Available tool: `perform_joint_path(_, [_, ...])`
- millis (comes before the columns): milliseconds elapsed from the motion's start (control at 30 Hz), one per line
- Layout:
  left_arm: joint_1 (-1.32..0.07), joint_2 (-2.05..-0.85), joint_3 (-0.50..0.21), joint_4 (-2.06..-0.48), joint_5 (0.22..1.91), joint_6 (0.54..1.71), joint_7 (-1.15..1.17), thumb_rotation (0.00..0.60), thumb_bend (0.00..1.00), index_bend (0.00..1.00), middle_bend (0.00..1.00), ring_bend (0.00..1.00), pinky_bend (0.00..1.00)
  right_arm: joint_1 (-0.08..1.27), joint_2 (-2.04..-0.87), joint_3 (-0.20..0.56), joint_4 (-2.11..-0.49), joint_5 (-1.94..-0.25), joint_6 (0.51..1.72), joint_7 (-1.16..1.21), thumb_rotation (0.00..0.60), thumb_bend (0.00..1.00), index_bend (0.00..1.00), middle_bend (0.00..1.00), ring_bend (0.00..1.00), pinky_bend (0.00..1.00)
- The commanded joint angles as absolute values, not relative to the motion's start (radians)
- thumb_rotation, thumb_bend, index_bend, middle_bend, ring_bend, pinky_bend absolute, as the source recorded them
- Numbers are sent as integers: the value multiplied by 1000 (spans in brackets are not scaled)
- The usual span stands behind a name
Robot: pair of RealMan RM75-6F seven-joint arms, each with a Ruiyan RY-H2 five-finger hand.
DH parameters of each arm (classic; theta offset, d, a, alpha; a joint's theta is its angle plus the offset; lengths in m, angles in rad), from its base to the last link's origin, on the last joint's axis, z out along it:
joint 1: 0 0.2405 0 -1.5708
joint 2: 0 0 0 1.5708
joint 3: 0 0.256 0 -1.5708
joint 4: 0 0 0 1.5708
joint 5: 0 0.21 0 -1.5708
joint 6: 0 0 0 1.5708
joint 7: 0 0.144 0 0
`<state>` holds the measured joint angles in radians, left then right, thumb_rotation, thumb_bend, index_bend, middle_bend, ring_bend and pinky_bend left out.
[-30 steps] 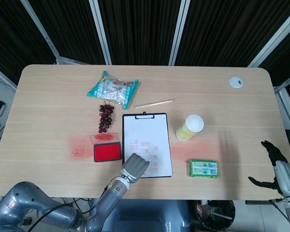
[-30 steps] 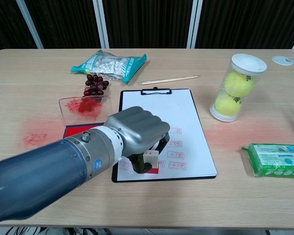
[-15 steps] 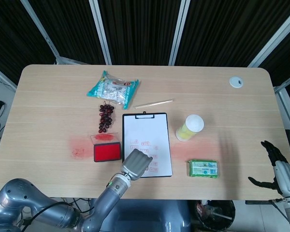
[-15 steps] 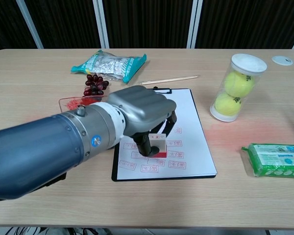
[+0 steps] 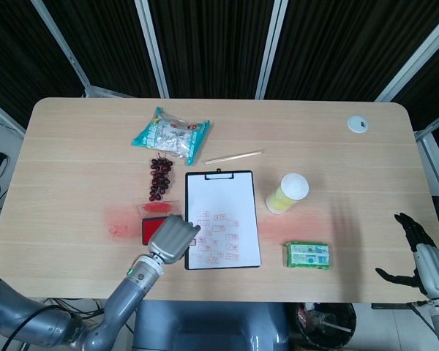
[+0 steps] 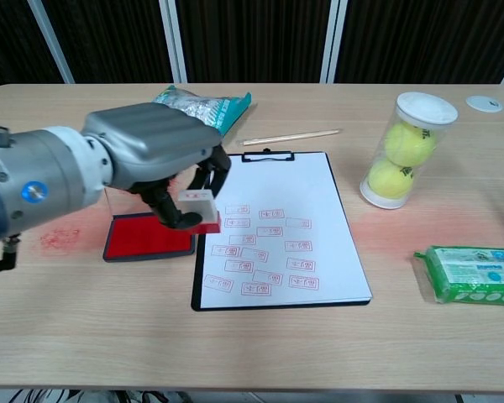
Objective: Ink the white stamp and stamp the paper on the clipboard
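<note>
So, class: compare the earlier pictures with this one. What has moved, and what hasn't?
The left hand, gripping the white stamp, lifted off the lower part of the paper and swung left toward the red ink pad. A new red print shows where it pressed. The right hand, clipboard and tennis ball tube stayed put.

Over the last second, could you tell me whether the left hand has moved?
Yes. The left hand, holding the white stamp, has moved left off the lower part of the clipboard and now hangs over the red ink pad.
</note>
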<state>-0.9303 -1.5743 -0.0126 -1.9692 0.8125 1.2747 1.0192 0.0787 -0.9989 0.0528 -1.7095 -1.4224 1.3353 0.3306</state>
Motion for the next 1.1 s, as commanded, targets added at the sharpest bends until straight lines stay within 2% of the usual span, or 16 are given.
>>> perform_joint_path(33, [-869, -1477, 61, -1979, 901, 1263, 919, 600, 526, 779, 825, 945, 1000, 78, -1000, 52, -1710, -1424, 1337, 327, 600, 178, 68, 0, 0, 135])
perform_joint_path(167, [-819, -1395, 122, -1934, 984, 1233, 806, 600, 526, 774, 817, 945, 1000, 78, -1001, 52, -1709, -1424, 1340, 322, 600, 177, 68, 0, 0, 135])
perform_joint_path(467, [-748, -1325, 177, -1749, 1099, 1132, 554, 600, 489, 757, 798, 945, 1000, 76, -1008, 54, -1706, -1423, 1347, 300, 600, 177, 68, 0, 0, 135])
perform_joint_path(733, [-717, -1359, 176, -1582, 1158, 1058, 438, 600, 484, 739, 778, 945, 1000, 77, -1013, 56, -1703, -1416, 1348, 286, 600, 177, 68, 0, 0, 135])
perform_joint_path(1100, [-696, -1383, 154, -1480, 1191, 991, 388, 600, 470, 715, 761, 945, 1000, 77, -1015, 57, -1701, -1413, 1346, 278, 600, 177, 68, 0, 0, 135])
